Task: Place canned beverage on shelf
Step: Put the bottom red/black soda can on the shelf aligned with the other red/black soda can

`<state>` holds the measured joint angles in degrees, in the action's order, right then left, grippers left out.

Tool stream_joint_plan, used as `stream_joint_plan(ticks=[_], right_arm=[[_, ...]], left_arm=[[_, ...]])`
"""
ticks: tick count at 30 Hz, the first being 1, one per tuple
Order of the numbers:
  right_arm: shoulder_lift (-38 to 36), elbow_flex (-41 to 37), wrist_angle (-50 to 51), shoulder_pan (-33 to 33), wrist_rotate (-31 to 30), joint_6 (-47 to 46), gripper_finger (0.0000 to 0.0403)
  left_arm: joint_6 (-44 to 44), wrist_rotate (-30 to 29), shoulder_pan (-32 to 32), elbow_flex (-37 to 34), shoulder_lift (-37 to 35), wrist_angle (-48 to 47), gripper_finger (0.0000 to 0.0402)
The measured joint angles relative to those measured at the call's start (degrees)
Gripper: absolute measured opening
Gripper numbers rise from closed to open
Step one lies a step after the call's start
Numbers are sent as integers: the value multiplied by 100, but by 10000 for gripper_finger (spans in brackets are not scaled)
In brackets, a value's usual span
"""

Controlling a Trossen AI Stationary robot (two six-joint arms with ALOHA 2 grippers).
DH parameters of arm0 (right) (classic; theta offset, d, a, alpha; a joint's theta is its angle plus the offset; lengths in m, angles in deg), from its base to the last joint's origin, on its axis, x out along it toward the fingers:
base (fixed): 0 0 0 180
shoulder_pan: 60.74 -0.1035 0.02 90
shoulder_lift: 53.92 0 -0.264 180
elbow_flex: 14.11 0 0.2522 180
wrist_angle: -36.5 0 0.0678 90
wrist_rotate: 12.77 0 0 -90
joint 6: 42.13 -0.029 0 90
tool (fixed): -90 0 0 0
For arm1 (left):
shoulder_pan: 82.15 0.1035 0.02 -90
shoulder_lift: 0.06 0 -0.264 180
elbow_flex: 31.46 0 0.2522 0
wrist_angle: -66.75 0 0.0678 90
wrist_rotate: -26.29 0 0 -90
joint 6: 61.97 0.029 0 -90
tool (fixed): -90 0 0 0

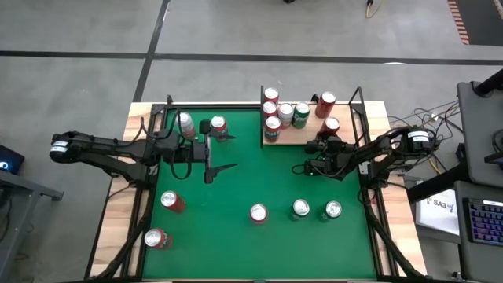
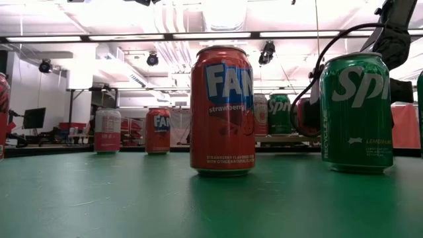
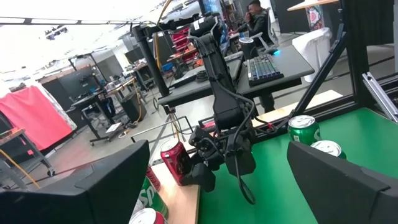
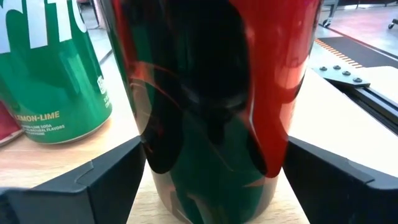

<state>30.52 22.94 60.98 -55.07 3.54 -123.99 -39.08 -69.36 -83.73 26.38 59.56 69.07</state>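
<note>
The shelf (image 1: 302, 135) is a pale wooden board at the table's far right, and several red and green cans stand on it. My right gripper (image 1: 326, 137) is at the shelf's near right part. It is open around a red can (image 1: 332, 125), which fills the right wrist view (image 4: 211, 93) between the two fingers. A green Sprite can (image 4: 50, 68) stands on the board beside it. My left gripper (image 1: 223, 153) is open and empty over the green felt at the far left, near a red can (image 1: 218, 124). My right gripper has its two open fingers at two opposite side walls (image 4: 149, 149) of the red can, low on the can. The fingers come level from the table's near side. The can is upright over the shelf board (image 4: 336, 118). It rests there.
A silver can (image 1: 185, 123) stands beside the left arm. Several loose cans stand on the near half of the felt, among them red ones (image 1: 171, 201) (image 1: 156, 238) (image 1: 258, 213) and green ones (image 1: 301, 208) (image 1: 332, 210). Black rods (image 1: 358, 102) edge the shelf.
</note>
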Motion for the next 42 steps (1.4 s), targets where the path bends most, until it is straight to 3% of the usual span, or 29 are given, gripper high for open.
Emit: stream_joint_plan(ticks=[42], right_arm=[[-197,361,-74,184,441,1095,350]], left_arm=[[0,0,0,0,0,-44,365]])
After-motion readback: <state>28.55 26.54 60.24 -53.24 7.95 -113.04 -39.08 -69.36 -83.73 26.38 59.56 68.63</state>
